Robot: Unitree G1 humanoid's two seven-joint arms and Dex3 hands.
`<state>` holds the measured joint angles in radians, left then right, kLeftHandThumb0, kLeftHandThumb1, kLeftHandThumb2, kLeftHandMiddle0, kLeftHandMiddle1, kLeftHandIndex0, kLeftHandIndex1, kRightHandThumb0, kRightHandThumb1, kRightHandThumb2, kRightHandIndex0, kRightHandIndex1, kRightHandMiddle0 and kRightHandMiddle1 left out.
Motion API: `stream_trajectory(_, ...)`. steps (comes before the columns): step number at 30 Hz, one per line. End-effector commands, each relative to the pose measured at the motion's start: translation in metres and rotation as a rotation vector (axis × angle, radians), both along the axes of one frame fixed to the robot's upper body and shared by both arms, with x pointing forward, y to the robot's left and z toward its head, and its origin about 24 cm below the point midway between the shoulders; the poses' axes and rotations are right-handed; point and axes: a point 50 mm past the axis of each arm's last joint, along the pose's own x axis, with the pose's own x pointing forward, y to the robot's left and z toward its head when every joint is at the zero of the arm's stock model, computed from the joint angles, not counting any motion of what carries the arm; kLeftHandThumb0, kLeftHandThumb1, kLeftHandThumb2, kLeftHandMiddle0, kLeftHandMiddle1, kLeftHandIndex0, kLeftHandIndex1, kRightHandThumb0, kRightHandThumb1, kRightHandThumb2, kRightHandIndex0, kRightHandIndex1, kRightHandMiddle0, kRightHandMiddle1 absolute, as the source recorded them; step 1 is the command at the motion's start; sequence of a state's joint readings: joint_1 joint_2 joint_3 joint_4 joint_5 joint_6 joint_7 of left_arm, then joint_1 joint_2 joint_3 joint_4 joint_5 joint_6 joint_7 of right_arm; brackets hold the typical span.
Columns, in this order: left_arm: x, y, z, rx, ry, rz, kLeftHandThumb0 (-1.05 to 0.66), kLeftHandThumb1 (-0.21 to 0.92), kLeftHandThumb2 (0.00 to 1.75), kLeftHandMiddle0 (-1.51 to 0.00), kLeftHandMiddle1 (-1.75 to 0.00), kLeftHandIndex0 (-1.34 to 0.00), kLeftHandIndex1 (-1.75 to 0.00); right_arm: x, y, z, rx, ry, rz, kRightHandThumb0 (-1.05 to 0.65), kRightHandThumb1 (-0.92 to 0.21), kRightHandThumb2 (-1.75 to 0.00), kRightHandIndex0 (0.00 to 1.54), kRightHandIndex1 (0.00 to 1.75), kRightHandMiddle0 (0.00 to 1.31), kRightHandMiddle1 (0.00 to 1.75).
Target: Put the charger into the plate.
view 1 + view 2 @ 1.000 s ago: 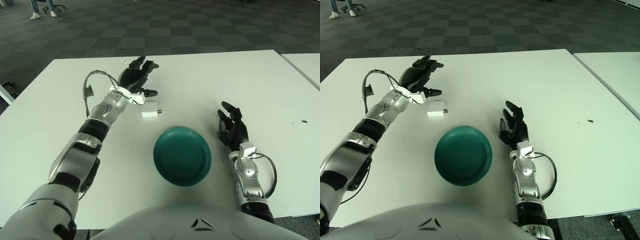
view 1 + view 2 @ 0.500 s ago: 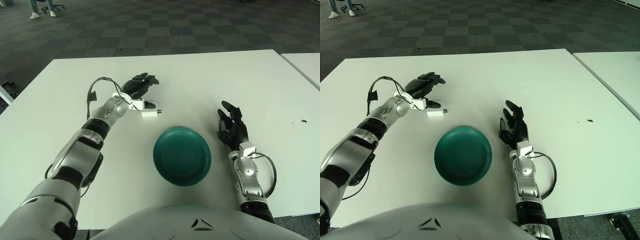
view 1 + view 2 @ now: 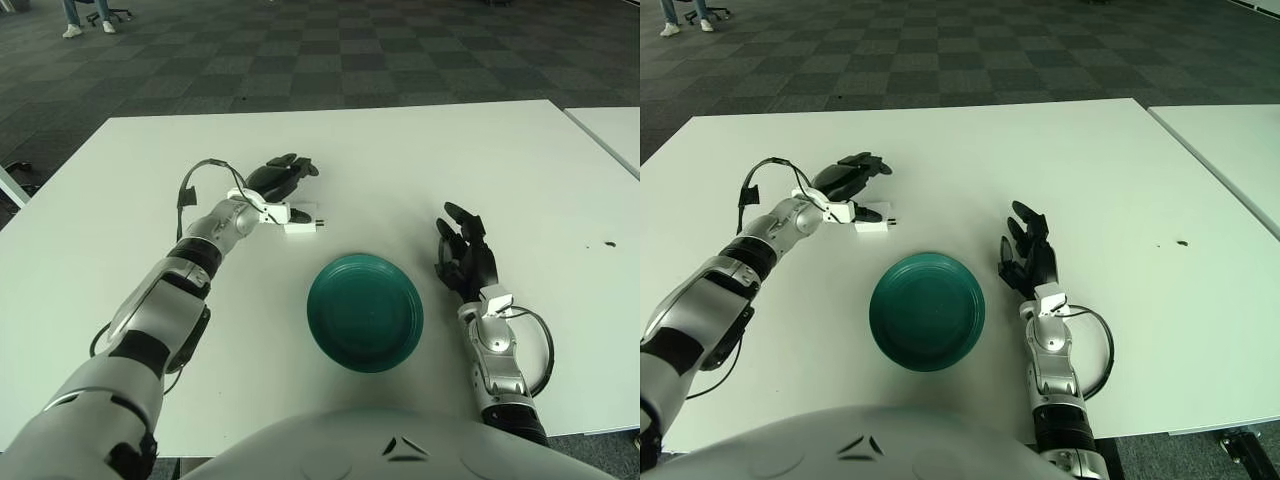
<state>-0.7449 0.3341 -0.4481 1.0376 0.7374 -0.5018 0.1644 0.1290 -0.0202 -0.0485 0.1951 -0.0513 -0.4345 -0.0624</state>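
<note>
A small white charger (image 3: 300, 227) lies on the white table, its prongs pointing right, just up and left of a dark green plate (image 3: 365, 312). My left hand (image 3: 280, 183) is low over the charger from the left, fingers spread above it and thumb beside it, not closed on it. It also shows in the right eye view (image 3: 855, 180), with the charger (image 3: 872, 227) and the plate (image 3: 927, 311). My right hand (image 3: 465, 255) rests on the table right of the plate, fingers relaxed and empty.
A second white table (image 3: 610, 130) stands at the far right across a narrow gap. A small dark speck (image 3: 608, 242) lies on the table's right side. Dark checkered carpet lies beyond the far edge.
My left hand has come down and toward me from above and behind the charger, now low over it. The charger, the plate and my right hand have not moved.
</note>
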Motion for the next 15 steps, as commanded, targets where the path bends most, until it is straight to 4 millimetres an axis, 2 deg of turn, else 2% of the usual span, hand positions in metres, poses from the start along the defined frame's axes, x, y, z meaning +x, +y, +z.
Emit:
stream_trajectory(1, 0.002, 0.003, -0.001, 0.030, 0.004, 0.013, -1.05, 0.92, 0.35, -0.19, 0.00, -0.17, -1.05, -0.007, 0.001, -0.013, 0.024, 0.068, -0.011, -0.77, -0.92, -0.74, 0.35, 0.01, 0.00, 0.64)
stream_trajectory(15, -0.006, 0.002, -0.019, 0.081, 0.049, 0.018, -1.05, 0.92, 0.40, -0.18, 0.00, -0.21, -1.10, -0.009, -0.001, -0.013, 0.020, 0.076, -0.016, -0.77, -0.92, -0.73, 0.35, 0.01, 0.00, 0.64)
